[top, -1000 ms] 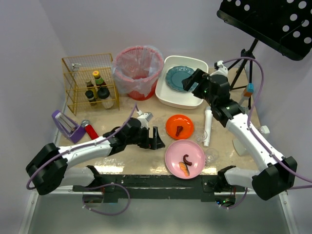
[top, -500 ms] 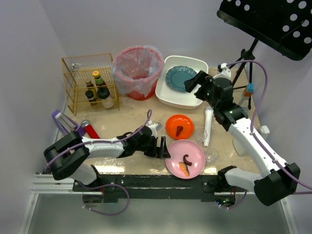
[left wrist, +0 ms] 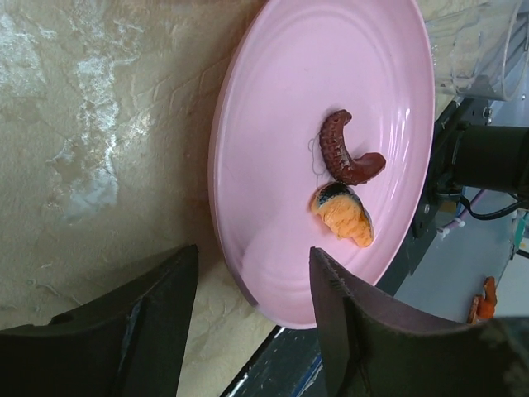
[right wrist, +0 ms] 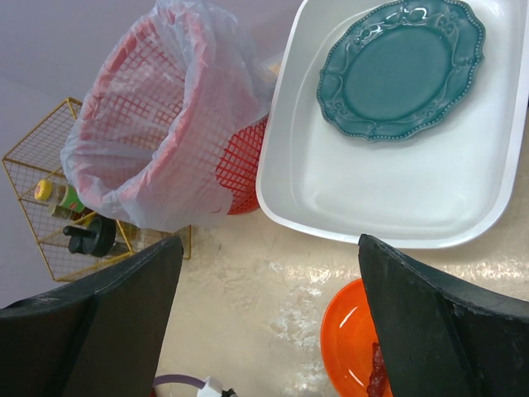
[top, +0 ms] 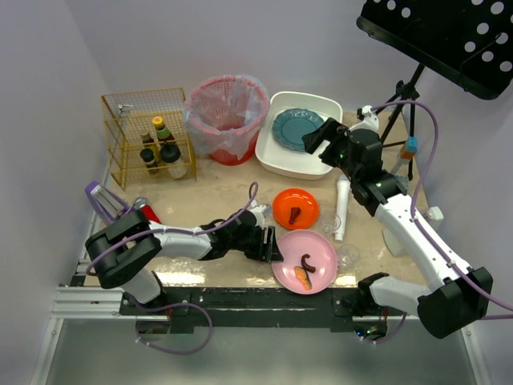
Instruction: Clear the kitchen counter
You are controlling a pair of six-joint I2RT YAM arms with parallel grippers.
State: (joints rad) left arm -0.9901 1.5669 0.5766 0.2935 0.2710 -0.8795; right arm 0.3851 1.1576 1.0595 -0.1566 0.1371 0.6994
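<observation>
Top external view is showing the table [top: 212, 188] carrying a pink plate [top: 322, 253] at its near edge, right of centre. The left tool [top: 271, 245] is lying low over the table and meeting the plate's left rim. The right tool [top: 319, 141] is hovering well apart, over the near rim of the white tub [top: 276, 160] at the back. The left arm is by far the nearer one.

Left wrist view is giving the relation that matters: the plate's rim is passing between the two fingers [left wrist: 124, 331], one over bare table, the other over the plate's inside. The jaws are standing part-way apart, with a gap on each side of the rim, gripping nothing yet. A brown curl [left wrist: 343, 153] and an orange scrap [left wrist: 343, 215] are lying further in, beyond the fingers. Being round, the plate is offering no long axis; only the rim's line counts.

Right wrist view is looking down between wide-spread jaws, holding nothing, at the tub with a teal plate [right wrist: 401, 70] inside and a red bin [right wrist: 165, 124] beside it.
</observation>
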